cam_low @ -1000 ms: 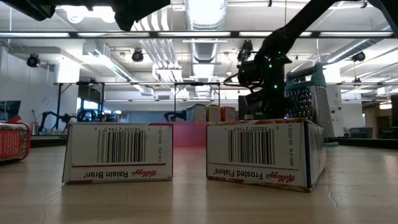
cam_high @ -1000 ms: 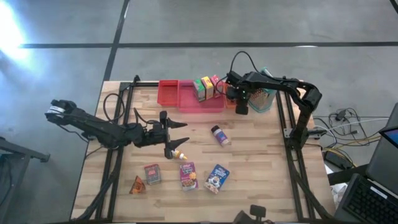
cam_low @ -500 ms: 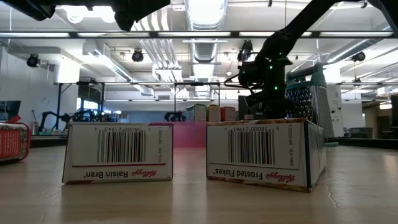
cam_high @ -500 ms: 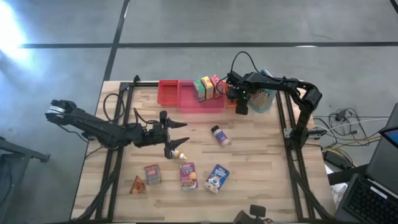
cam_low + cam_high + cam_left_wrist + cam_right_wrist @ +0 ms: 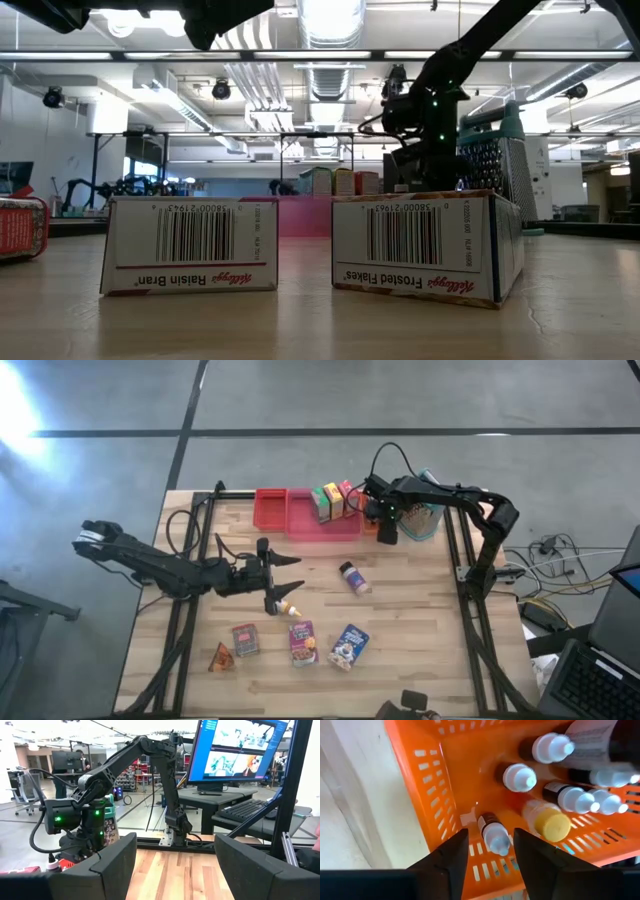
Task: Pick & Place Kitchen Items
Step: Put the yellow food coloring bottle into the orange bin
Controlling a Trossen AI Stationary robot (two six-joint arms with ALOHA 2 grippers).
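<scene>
My right gripper [image 5: 388,530] points down into the orange bin [image 5: 455,780] at the table's far right. It is open, and a small dark bottle with a white cap [image 5: 493,834] stands between its fingers, with room on either side. Several more white-capped bottles [image 5: 520,776] and a yellow-capped one [image 5: 549,821] stand in the same bin. My left gripper [image 5: 293,576] hovers open at the table's left middle, pointing level toward the right arm, with nothing between its fingers [image 5: 175,857]. A small yellow-tipped bottle [image 5: 290,607] lies on the table just near of it.
A jar [image 5: 352,577] lies mid-table. Near the front edge lie a red box [image 5: 245,639], a purple box [image 5: 303,642], a blue box [image 5: 348,646] and an orange wedge [image 5: 220,658]. Green, yellow and red boxes [image 5: 333,500] stand in the pink bin [image 5: 325,526]. A red bin [image 5: 270,508] and a grater [image 5: 425,515] are beside it.
</scene>
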